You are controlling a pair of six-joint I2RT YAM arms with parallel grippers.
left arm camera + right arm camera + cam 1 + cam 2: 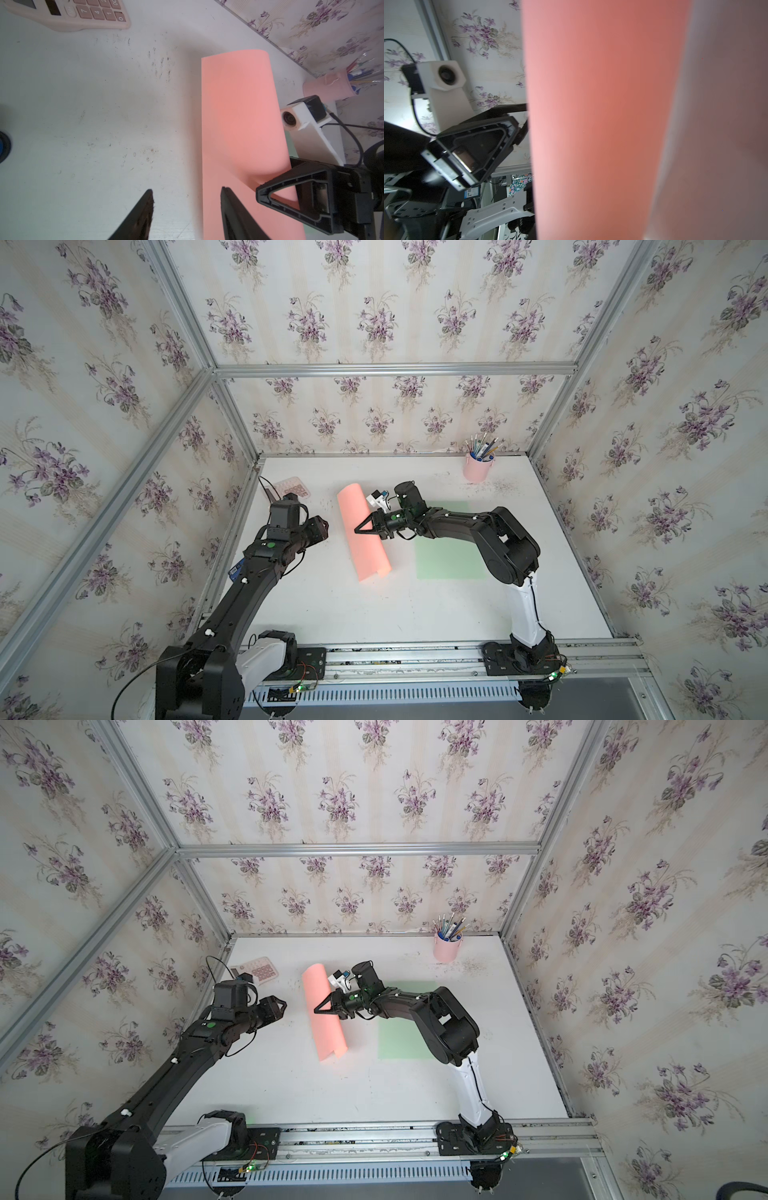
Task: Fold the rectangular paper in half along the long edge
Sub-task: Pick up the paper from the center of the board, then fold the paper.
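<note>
Left wrist view: a pale pink plastic calculator (pixel 68 14) lies toward the far left corner of the white table (pixel 374 614). Next comes the left gripper (pixel 187 191), its fingers spread with nothing between them, near the left long edge of the salmon-pink rectangular paper sheet (pixel 239 124). That sheet is held up over mid-table, curled over itself into a loose, uncreased roll with the rounded bend on its right. The right gripper (pixel 358 529) holds it at mid-length. Further right lie a flat pale green sheet (pixel 449 560) and, by the far right corner, a pink cup of pens (pixel 478 467).

The paper looks light, thin and springy. It would likely slide on the smooth table and spring open if let go. It is best taken at the free long edge, with the layers pinned while the bend is flattened.
</note>
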